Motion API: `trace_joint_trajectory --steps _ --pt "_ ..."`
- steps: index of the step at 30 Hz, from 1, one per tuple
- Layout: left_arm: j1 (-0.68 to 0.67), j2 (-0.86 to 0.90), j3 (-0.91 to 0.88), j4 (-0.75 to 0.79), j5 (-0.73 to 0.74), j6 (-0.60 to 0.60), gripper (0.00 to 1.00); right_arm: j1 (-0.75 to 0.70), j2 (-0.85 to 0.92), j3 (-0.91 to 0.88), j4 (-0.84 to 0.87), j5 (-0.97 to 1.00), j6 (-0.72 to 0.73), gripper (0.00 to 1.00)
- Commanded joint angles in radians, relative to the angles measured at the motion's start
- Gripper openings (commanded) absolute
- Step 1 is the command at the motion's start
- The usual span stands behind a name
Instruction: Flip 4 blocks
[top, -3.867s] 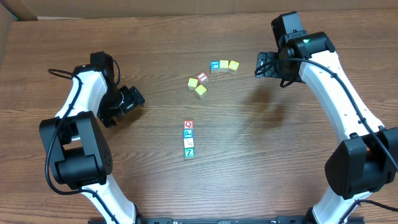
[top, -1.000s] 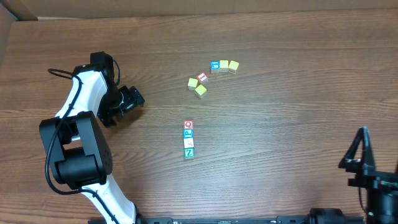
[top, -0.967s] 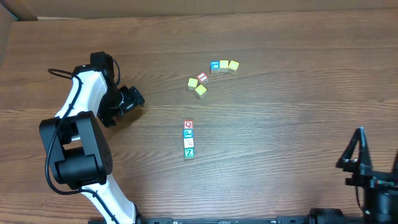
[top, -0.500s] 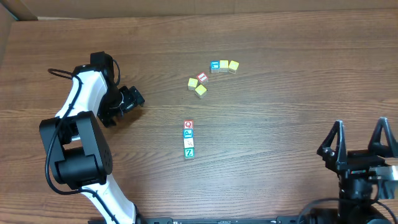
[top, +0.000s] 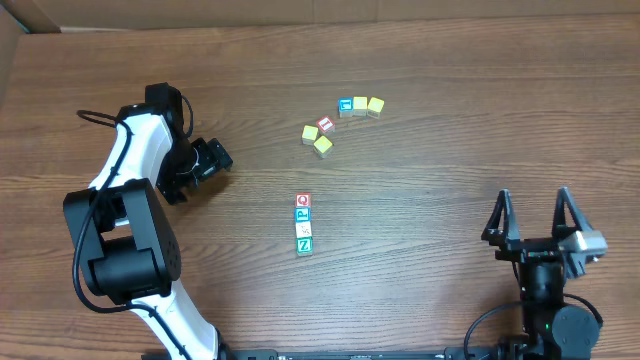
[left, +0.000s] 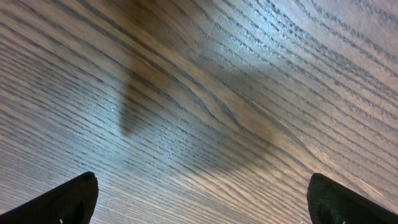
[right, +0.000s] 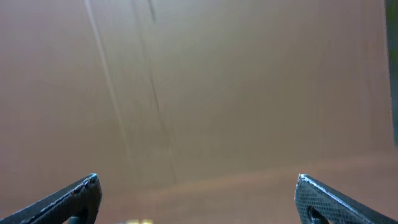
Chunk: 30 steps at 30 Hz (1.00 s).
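Wooden blocks stand in a touching column at centre frame: Q, P, pale, Z. My left pincer and right pincer gape fully, empty, well apart from them. Risk: flipping one could nudge its neighbours askew.

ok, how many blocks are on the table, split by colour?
Yellow: 4, the yellow cubes
Red: 2, the Q cube and another red cube
Blue: 2, the P cube and another blue cube
Pale: 1, the pale cube
Green: 1, the Z cube
Total: 10
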Motion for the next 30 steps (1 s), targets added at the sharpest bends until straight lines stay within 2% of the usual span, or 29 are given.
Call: trace_joint_trajectory --steps 1,3,6,10,30 --pt "-0.007 -0.005 0.010 0.001 -0.006 -0.003 1.00 -0.002 -0.009 -0.011 -0.077 -0.008 -0.026 1.00" --pt "-0.007 -0.005 0.010 0.001 -0.006 -0.003 1.00 -0.002 -0.009 -0.011 -0.145 -0.011 -0.057 1.00" --pt "-0.007 -0.005 0.010 0.001 -0.006 -0.003 1.00 -0.002 -0.009 -0.011 -0.245 -0.061 -0.187 1.00" --pt "-0.007 -0.005 0.010 0.001 -0.006 -0.003 1.00 -0.002 -0.009 -0.011 -0.257 -0.068 -0.269 1.00" --pt "-0.007 -0.005 0.010 0.001 -0.006 -0.003 1.00 -0.003 -0.009 -0.011 -0.256 -0.067 -0.281 1.00"
